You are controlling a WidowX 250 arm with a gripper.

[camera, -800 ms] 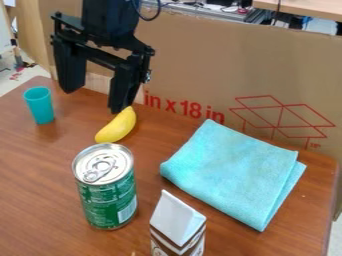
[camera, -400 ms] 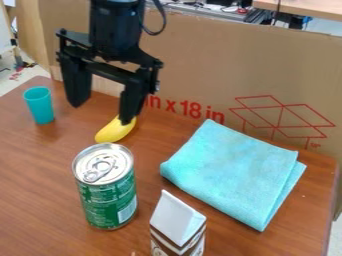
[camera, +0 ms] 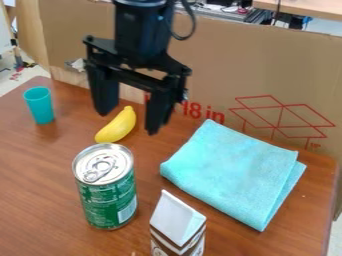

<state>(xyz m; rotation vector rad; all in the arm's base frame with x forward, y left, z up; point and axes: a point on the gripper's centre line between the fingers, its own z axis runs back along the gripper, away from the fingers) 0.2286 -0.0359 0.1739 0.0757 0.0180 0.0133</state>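
Yellow and slightly curved, the banana (camera: 117, 127) lies on the brown wooden table (camera: 33, 175) in the camera view, seen between and partly below the fingertips of the black gripper (camera: 129, 123). The gripper hangs over the far part of the table, its two fingers spread well apart with nothing grasped. A teal cup (camera: 40, 106) stands upright to the left of the banana; a green can (camera: 107, 192) with a silver top stands upright just in front of it. The folded turquoise cloth (camera: 234, 172) lies to the right, and a white-topped carton (camera: 177, 222) stands nearest the camera, between can and cloth. Behind the table rises a cardboard panel (camera: 234, 65).
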